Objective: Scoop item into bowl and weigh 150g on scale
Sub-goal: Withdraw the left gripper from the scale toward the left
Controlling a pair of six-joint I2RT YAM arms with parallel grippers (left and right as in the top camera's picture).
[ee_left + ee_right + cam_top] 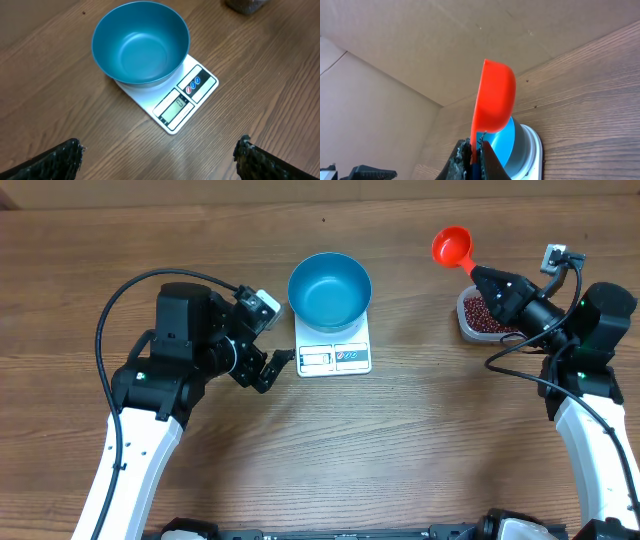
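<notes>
Status: left pincer [278, 366] spread wide, gripping nothing, hovering over the wooden surface [400, 440] just left of the scale [335, 356]. Blue bowl [329, 290] sits on the scale's far half; display and buttons stay uncovered on the near edge. Right pincer [490, 280] clamped tight on the handle of the red-orange scoop [452, 247], with the cup raised beyond the tub's far-left corner. Beans [484, 313] are in the clear tub [464, 321] at right, under the right arm, well apart from the scale. In the right wrist view the cup is edge-on, with the bowl behind it.
</notes>
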